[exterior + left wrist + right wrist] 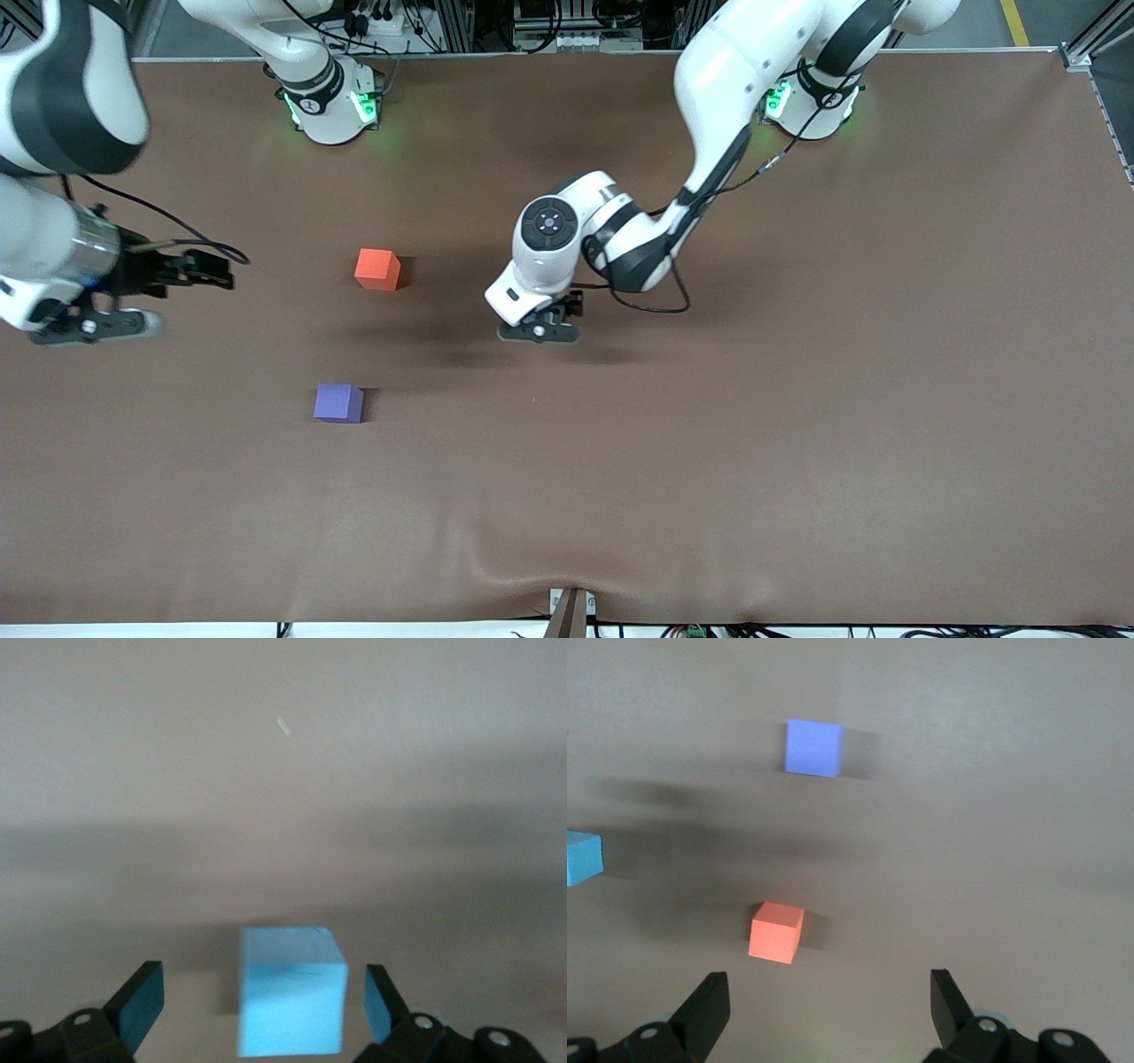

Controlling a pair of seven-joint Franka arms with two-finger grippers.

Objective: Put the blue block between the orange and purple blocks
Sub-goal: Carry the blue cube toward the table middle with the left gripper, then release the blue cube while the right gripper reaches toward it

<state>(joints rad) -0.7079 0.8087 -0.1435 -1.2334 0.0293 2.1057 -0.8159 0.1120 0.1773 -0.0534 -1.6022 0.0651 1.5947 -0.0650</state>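
The blue block [291, 992] sits on the brown table below the open fingers of my left gripper [263, 997]. In the front view the left gripper [539, 333] hides this block. The orange block [377, 269] lies toward the right arm's end from it, and the purple block [337, 403] lies nearer to the front camera than the orange one. My right gripper [97, 326] is open and empty, up in the air at the right arm's end of the table. The right wrist view shows the right gripper [828, 997], the orange block [776, 933], the purple block [813, 747] and the blue block [583, 858].
The brown table cloth [797, 399] has a wrinkle at its front edge near a bracket [571, 611]. The arm bases [332, 106] stand along the table's back edge.
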